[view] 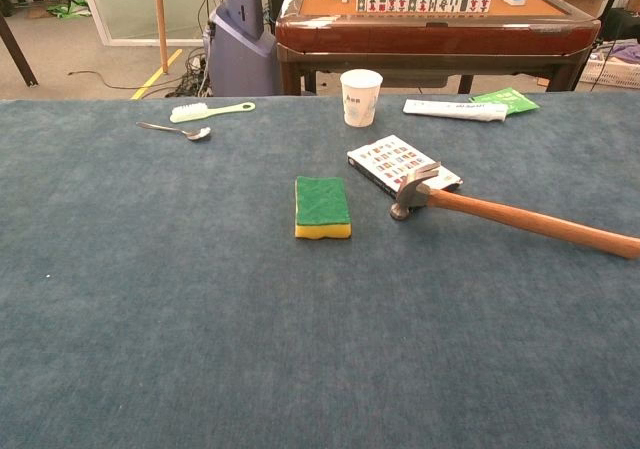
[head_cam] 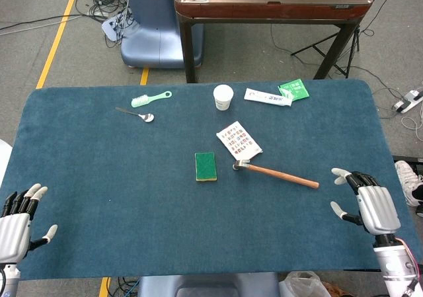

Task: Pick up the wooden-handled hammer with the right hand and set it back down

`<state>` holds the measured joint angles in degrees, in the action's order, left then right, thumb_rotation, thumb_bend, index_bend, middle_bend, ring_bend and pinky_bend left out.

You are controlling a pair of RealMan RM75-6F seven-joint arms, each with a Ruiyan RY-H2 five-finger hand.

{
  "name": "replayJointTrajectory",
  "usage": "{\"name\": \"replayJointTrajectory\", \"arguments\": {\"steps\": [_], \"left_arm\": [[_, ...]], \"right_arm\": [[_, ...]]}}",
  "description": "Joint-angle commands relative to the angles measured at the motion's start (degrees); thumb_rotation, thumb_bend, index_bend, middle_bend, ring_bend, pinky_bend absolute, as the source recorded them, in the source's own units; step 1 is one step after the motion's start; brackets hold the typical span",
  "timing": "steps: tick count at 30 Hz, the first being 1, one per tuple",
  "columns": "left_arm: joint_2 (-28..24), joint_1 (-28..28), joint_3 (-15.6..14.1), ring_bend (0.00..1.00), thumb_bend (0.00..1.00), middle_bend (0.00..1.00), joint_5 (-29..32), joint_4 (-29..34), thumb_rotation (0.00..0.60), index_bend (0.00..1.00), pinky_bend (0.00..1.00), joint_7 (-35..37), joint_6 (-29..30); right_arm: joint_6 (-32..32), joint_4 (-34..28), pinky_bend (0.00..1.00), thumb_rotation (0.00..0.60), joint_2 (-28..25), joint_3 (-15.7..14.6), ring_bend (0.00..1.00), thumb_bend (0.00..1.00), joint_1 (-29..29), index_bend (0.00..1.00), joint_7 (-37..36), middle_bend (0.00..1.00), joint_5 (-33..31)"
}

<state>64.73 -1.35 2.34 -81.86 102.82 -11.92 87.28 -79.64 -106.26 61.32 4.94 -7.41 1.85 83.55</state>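
Just beyond the spread, empty fingertips (head_cam: 340,173) of the right hand (head_cam: 370,204), wooden-handled hammer (head_cam: 277,173) lies flat; best reach inward, wrap handle mid-length, lift level

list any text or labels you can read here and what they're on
None can be read for certain.
paper cup: faint print, too small.
white tube: dark lettering, blurred.
green packet: print unreadable.
patterned box: rows of small pictures, no legible words.
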Motion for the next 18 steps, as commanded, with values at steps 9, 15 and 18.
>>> {"name": "replayJointTrajectory", "arguments": {"steps": [9,15,18], "left_arm": [[-0.1,0.5,-0.2,0.08,0.22,0.09,0.2,-0.1,0.6,0.14,0.02,0.2,0.5],[-0.2,0.7,-0.3,0.08,0.22,0.09,0.3,-0.3,0.6,0.14,0.02,0.5,0.6],[-0.3,0.8,-0.3,0.08,0.22,0.09,0.2,-0.5,0.6,0.14,0.02,0.7,0.6]], "right_arm": [[10.9,-1.3,0.26,0.6,1.6,3.9,0.24,0.25,-8.2,0.33,7.2,0.39,-8.7],[17.0,1.3,0.26,0.6,4.7,5.6,0.24,0.25,-13.2,0.33,8.2,0.39,-13.4],[19.9,3.1,0.26,0.6,6.6,6.3,0.23,0.25,-15.6,0.33,8.7,0.38,-16.0]]}}
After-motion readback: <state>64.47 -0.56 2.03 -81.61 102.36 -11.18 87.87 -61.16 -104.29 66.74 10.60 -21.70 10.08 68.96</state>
